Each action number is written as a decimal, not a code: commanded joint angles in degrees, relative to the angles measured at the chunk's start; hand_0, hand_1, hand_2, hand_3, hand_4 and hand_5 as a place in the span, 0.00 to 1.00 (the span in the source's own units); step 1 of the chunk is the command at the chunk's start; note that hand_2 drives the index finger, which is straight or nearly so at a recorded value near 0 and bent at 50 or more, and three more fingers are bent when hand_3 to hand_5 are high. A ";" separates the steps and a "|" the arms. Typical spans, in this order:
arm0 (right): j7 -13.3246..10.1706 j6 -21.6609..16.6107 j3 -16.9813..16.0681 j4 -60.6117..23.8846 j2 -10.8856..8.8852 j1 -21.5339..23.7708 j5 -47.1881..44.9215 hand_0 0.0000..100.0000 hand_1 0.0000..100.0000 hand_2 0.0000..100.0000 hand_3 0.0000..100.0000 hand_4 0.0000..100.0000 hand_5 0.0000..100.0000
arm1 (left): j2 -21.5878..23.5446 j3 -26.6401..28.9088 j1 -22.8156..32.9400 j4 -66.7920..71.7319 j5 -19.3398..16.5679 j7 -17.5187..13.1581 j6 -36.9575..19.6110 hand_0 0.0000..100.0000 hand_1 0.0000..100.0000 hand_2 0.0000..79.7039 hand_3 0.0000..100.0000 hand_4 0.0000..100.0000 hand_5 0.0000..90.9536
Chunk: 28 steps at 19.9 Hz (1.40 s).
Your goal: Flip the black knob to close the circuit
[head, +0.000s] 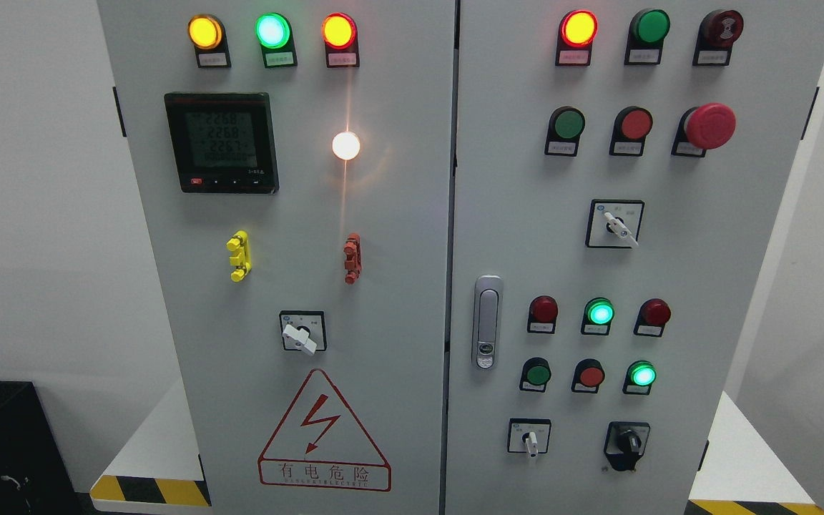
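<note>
The black knob sits at the lower right of the grey cabinet's right door, its handle standing roughly upright. To its left is a white-handled selector switch. Neither of my hands nor any arm shows in the head view.
Lit pilot lamps, push buttons and a red mushroom stop button fill the panel. A door latch handle sits left of the knob. The left door carries a meter, a white selector and a warning triangle. The cabinet stands on a hazard-striped platform.
</note>
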 commanded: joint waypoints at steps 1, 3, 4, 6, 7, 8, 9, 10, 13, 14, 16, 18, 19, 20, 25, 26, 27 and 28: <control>-0.07 -0.16 -1.70 -9.75 0.15 0.36 5.07 0.00 0.05 0.00 0.06 0.00 0.00 | 0.00 0.00 1.23 -1.67 0.00 0.02 0.00 0.12 0.56 0.00 0.00 0.00 0.00; -0.07 -0.60 -2.49 -12.74 0.15 0.89 6.57 0.00 0.04 0.00 0.08 0.01 0.00 | 0.00 0.00 1.32 -1.67 0.00 0.02 0.00 0.12 0.56 0.00 0.00 0.00 0.00; -0.07 -0.60 -2.84 -14.67 0.15 1.33 7.36 0.00 0.04 0.00 0.11 0.04 0.00 | 0.00 0.00 1.32 -1.67 0.00 0.02 0.00 0.12 0.56 0.00 0.00 0.00 0.00; -0.15 -0.60 -3.19 -19.23 0.06 2.64 10.08 0.00 0.05 0.08 0.23 0.20 0.10 | 0.00 0.00 1.32 -1.67 0.00 0.02 0.00 0.12 0.56 0.00 0.00 0.00 0.00; -0.15 -0.69 -3.63 -21.52 -0.03 3.35 11.66 0.00 0.05 0.11 0.28 0.27 0.14 | 0.00 0.00 1.32 -1.67 0.00 0.02 0.00 0.12 0.56 0.00 0.00 0.00 0.00; -0.24 -0.69 -3.89 -23.80 -0.03 3.96 13.41 0.00 0.05 0.15 0.32 0.31 0.19 | 0.00 0.00 1.32 -1.67 0.00 0.02 0.00 0.12 0.56 0.00 0.00 0.00 0.00; -0.33 -0.78 -4.07 -25.83 -0.03 4.32 15.00 0.00 0.05 0.18 0.36 0.35 0.23 | 0.00 0.00 1.23 -1.67 0.00 0.02 0.00 0.12 0.56 0.00 0.00 0.00 0.00; -0.85 -0.78 -4.07 -27.68 -0.03 4.67 16.40 0.00 0.05 0.21 0.40 0.39 0.26 | 0.00 0.00 1.23 -1.67 0.00 0.02 0.00 0.12 0.56 0.00 0.00 0.00 0.00; -3.31 -3.40 -4.07 -31.99 -0.12 5.02 21.32 0.00 0.05 0.26 0.48 0.46 0.33 | 0.00 0.00 1.32 -1.67 0.00 0.02 0.00 0.12 0.56 0.00 0.00 0.00 0.00; -4.01 -3.76 -4.16 -33.13 -0.12 5.20 22.82 0.00 0.05 0.28 0.50 0.48 0.36 | 0.00 0.00 1.23 -1.67 0.00 0.02 0.00 0.12 0.56 0.00 0.00 0.00 0.00; -5.25 -3.94 -4.07 -36.55 -0.12 5.81 25.81 0.00 0.05 0.31 0.53 0.50 0.38 | 0.00 0.00 1.32 -1.67 0.00 0.02 0.00 0.12 0.56 0.00 0.00 0.00 0.00; -5.86 -3.94 -4.07 -39.89 -0.20 6.43 27.66 0.00 0.04 0.35 0.58 0.56 0.45 | 0.00 0.00 1.32 -1.67 0.00 0.02 0.00 0.12 0.56 0.00 0.00 0.00 0.00; -6.65 -3.94 -4.07 -41.57 -0.12 6.60 28.63 0.00 0.04 0.35 0.59 0.57 0.46 | 0.00 0.00 1.32 -1.67 0.00 0.02 0.00 0.12 0.56 0.00 0.00 0.00 0.00; -7.44 -3.94 -4.07 -42.89 -0.12 6.61 29.85 0.00 0.04 0.37 0.63 0.59 0.49 | 0.00 0.00 1.32 -1.67 0.00 0.02 0.00 0.12 0.56 0.00 0.00 0.00 0.00; -11.74 -3.77 -3.90 -49.48 -0.12 6.87 36.71 0.00 0.05 0.45 0.72 0.66 0.61 | 0.00 0.00 1.32 -1.67 0.00 0.02 0.00 0.12 0.56 0.00 0.00 0.00 0.00; -12.54 -3.68 -3.81 -50.80 -0.12 6.87 38.03 0.00 0.05 0.47 0.74 0.68 0.64 | 0.00 0.00 1.32 -1.67 0.00 0.02 0.00 0.12 0.56 0.00 0.00 0.00 0.00; -13.24 -3.68 -3.64 -52.03 -0.12 6.87 39.35 0.00 0.05 0.49 0.75 0.69 0.67 | 0.00 0.00 1.32 -1.67 0.00 0.02 0.00 0.12 0.56 0.00 0.00 0.00 0.00; -13.60 -3.59 -3.63 -53.52 -0.12 6.87 40.40 0.00 0.04 0.50 0.77 0.71 0.69 | 0.00 0.00 1.32 -1.67 0.00 0.02 0.00 0.12 0.56 0.00 0.00 0.00 0.00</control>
